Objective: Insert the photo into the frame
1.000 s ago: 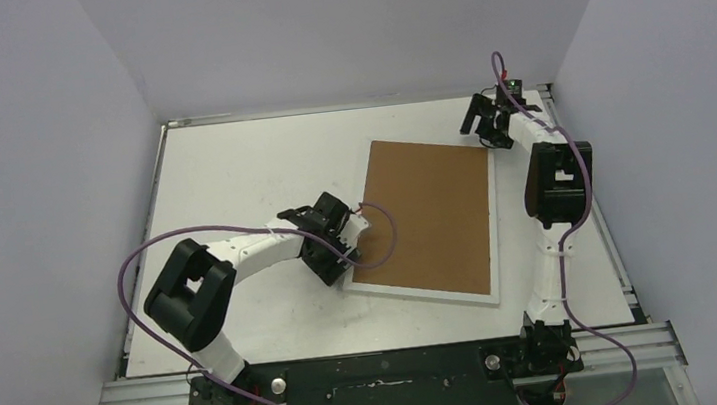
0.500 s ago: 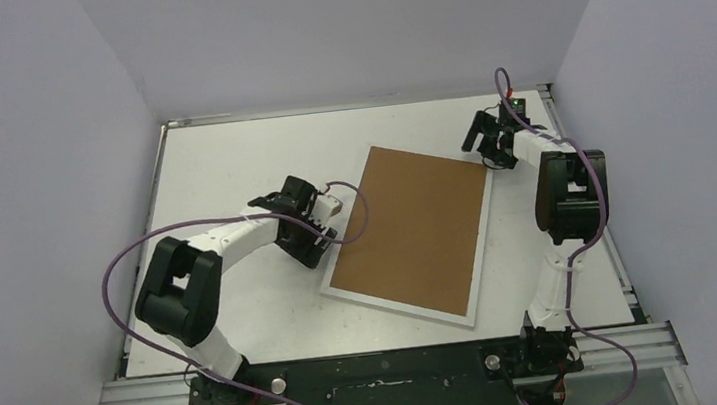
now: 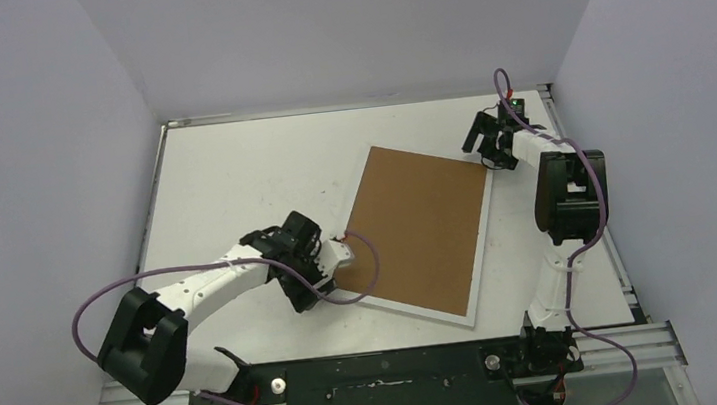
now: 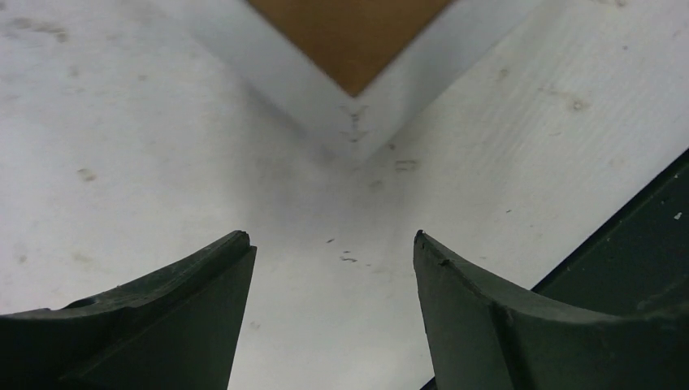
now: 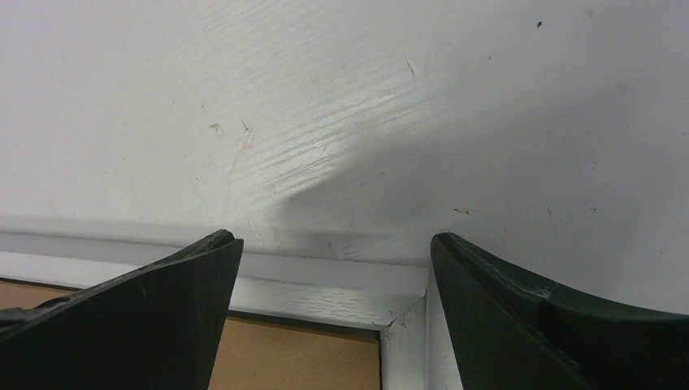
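The frame (image 3: 481, 242) lies flat and skewed on the table, its narrow white border around a brown backing board (image 3: 417, 224). The photo is hidden. My left gripper (image 3: 321, 285) is low beside the frame's near left corner. In the left wrist view the left gripper (image 4: 331, 240) is open and empty, with that corner (image 4: 351, 134) a little ahead of its tips. My right gripper (image 3: 487, 149) is at the far right corner. In the right wrist view the right gripper (image 5: 333, 240) is open, and the white corner (image 5: 402, 302) lies between its fingers.
The brown board (image 5: 276, 357) fills the frame's middle. A black rail (image 4: 642, 244) along the table's near edge lies on the near side of the left gripper. The grey walls (image 3: 47, 145) close in on three sides, and the right arm's elbow (image 3: 569, 190) stands beside the frame.
The frame has slid left and turned, its near end now further left. My left gripper has moved along the frame's left edge to the near left corner. The right gripper shifted slightly, then held.
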Action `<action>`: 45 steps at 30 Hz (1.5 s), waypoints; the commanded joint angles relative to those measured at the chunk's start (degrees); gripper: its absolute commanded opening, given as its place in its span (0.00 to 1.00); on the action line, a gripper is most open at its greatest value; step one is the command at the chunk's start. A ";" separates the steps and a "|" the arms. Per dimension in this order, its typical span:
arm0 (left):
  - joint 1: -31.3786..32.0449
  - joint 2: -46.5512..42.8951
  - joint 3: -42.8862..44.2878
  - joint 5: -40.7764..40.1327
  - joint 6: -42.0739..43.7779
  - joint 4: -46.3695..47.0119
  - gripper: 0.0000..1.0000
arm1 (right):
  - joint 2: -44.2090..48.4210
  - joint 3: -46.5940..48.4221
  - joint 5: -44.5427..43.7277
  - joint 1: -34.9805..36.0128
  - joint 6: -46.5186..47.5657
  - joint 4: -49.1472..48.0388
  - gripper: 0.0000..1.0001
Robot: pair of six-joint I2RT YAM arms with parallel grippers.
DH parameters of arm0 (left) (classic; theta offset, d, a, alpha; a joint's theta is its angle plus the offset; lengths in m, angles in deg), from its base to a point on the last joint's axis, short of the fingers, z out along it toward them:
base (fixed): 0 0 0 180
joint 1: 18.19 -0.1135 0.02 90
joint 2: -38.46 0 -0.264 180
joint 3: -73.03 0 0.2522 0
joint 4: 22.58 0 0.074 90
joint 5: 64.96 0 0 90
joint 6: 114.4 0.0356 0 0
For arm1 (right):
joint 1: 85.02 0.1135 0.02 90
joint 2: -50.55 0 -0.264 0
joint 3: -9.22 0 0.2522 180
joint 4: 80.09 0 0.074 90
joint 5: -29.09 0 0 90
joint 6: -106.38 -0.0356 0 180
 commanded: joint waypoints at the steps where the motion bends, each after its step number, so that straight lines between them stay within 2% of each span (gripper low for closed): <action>1: 5.26 1.38 -1.56 -3.89 -2.23 3.95 0.70 | 1.24 0.01 -1.79 0.03 -0.13 5.64 0.91; 11: 7.68 2.96 -3.45 -12.30 -8.16 15.94 0.70 | 1.55 -1.66 -0.18 0.39 0.10 5.76 0.92; 15: 9.23 4.21 -3.34 -11.25 -9.19 15.65 0.70 | 3.11 -5.08 -0.30 0.59 0.34 4.86 0.93; 18: 10.49 2.80 -4.63 -7.46 -7.41 13.84 0.70 | 3.63 -6.41 -0.63 0.65 0.43 4.68 0.93; 24: 11.44 1.43 -5.74 -10.92 -8.66 16.48 0.70 | 4.16 -7.31 -0.37 0.84 0.25 4.60 0.94; 29: 11.00 3.95 -4.78 -17.76 -11.03 20.75 0.70 | 5.54 -8.44 0.40 1.30 0.57 5.38 0.94; 35: 4.92 5.22 -4.84 -24.42 -11.20 25.08 0.70 | 10.79 -14.39 1.24 1.75 0.40 5.09 0.96; 38: -1.26 6.24 -3.17 -24.45 -10.85 26.38 0.70 | 14.35 -19.14 2.28 2.41 -0.47 4.09 0.97; 45: -7.01 12.30 2.41 -24.13 -10.61 29.10 0.70 | 25.21 -32.98 4.04 8.17 -3.99 1.72 0.97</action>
